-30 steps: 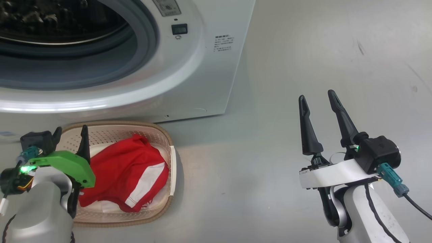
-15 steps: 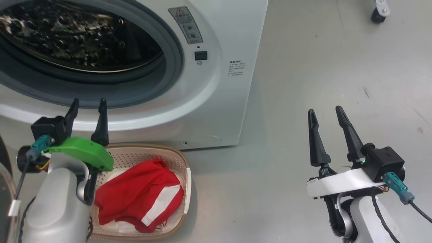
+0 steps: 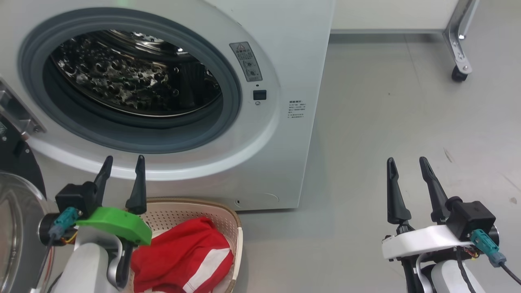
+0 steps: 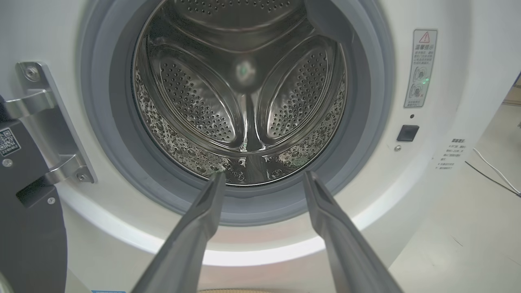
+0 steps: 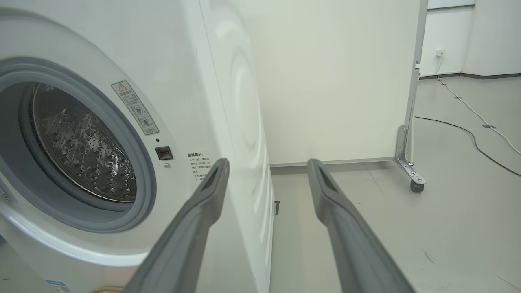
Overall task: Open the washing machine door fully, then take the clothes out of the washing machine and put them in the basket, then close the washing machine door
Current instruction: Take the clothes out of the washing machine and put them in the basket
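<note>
The left tool stands with its fingers apart and empty, and half a second has taken it off the basket interior to that basket's far rim, pointing at the machine's mouth. The right tool is likewise spread, holds nothing, and sits over bare floor well to the right; its place in the head view has shifted somewhat lower and a little further right. The head camera itself has tilted up over the last second, so the opening now shows whole; that shift is the camera's, not the machine's. The red clothes lie in the basket, which sits on the floor just in front of the washing machine. The steel drum, seen from the left wrist, shows no fabric. Judgement: unloading appears complete, and closing is the step outstanding. The door hangs swung open at the near left, on its metal hinge. The floor is smooth grey, lightly scuffed. To the far right stand a white partition on a castor, and a cable trails along the floor.
</note>
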You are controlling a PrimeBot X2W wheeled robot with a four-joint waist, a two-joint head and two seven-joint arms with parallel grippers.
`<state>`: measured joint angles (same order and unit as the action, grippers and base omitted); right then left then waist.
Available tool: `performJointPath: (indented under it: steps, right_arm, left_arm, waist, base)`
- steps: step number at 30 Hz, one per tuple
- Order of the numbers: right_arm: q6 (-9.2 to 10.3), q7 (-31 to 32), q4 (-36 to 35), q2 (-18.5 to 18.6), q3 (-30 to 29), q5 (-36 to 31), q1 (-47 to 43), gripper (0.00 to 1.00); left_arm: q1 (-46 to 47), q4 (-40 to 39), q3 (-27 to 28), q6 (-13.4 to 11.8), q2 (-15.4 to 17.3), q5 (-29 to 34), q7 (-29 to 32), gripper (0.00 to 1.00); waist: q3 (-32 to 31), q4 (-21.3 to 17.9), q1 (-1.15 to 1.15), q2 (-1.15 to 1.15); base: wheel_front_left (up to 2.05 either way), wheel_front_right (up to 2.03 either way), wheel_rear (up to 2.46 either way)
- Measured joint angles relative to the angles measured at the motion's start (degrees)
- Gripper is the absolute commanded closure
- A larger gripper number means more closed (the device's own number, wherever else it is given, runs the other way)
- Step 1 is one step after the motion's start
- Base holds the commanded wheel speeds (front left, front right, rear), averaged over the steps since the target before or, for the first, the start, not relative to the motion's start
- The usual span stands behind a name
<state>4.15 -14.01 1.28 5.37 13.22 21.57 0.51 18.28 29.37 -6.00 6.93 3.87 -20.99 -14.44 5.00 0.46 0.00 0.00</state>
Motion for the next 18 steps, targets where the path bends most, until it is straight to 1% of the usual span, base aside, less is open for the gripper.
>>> performJointPath:
  steps: [9,18]
  right_arm:
    - [0.0,-0.02,-0.91,0.04,-0.12,0.12,-2.52,0.0]
    - [0.01,-0.27,-2.19,0.18,-0.43,0.19,-3.59,0.0]
  left_arm:
    - [-6.24,-5.69,-0.74,0.01,-0.57,0.02,0.0,0.0]
    - [-9.07,-10.31,-1.53,0.02,-0.8,0.02,-0.01,0.0]
  waist:
    - [-3.25,0.74,0.0,0.0]
    - [-3.7,0.54,0.0,0.0]
  base:
    - [0.0,0.0,0.0]
    - [0.0,0.0,0.0]
